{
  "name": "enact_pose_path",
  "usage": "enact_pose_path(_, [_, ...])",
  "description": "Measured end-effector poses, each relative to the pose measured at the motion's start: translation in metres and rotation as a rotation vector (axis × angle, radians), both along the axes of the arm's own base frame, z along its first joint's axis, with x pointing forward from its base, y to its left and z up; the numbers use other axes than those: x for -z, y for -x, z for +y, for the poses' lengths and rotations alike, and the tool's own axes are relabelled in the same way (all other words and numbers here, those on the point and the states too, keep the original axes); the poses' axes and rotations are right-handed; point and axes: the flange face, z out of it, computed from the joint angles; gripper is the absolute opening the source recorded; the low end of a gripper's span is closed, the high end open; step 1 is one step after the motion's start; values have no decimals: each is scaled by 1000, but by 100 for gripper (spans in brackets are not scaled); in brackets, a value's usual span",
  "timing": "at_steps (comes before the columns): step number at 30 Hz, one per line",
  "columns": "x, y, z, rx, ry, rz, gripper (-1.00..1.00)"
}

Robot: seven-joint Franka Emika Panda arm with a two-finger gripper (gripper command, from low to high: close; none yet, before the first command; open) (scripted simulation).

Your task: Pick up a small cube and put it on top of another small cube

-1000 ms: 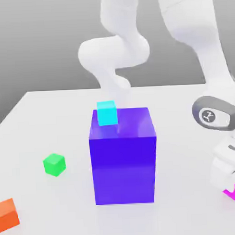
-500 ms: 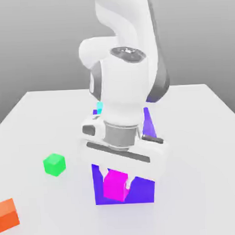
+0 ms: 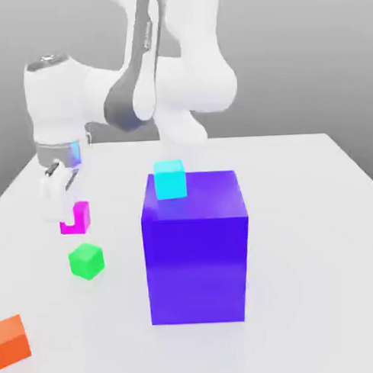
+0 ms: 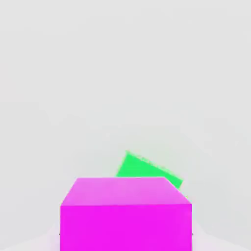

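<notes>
The small magenta cube (image 3: 76, 218) hangs in the air at the exterior view's left, with my gripper (image 3: 67, 216) shut on it. Its white fingers (image 3: 52, 197) cover part of the cube. The small green cube (image 3: 87, 260) rests on the table just below and slightly nearer the camera, apart from the magenta one. In the hand view the magenta cube (image 4: 126, 214) sits close to the camera and hides part of the green cube (image 4: 147, 169) behind it.
A big blue block (image 3: 195, 246) stands mid-table with a cyan cube (image 3: 170, 179) on its top corner. An orange cube (image 3: 12, 341) lies at the front of the exterior view's left. The white table (image 3: 314, 237) spreads around them.
My arm has swung from the exterior view's right, across the front of the blue block, to the left, carrying the magenta cube to a spot above the green cube.
</notes>
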Motion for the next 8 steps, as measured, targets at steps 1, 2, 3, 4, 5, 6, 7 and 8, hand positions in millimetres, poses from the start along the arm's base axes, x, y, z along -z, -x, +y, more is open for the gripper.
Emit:
enact_pose_path(1, [7, 0, 0, 3, -2, 0, -100])
enact_pose_path(2, [15, 0, 0, 5, -3, 0, -100])
enact_pose_path(3, [22, 1, 0, 5, -4, 0, -100])
enact_pose_path(4, [30, 1, 0, 6, -3, 0, -100])
enact_pose_path(5, [38, 1, 0, 7, -3, 1, -100])
enact_pose_path(6, [45, 2, 1, 5, -3, 1, -100])
enact_pose_path(7, [50, 2, 2, 3, -2, 2, 100])
enact_pose_path(8, [50, 1, 2, 1, -2, 2, 100])
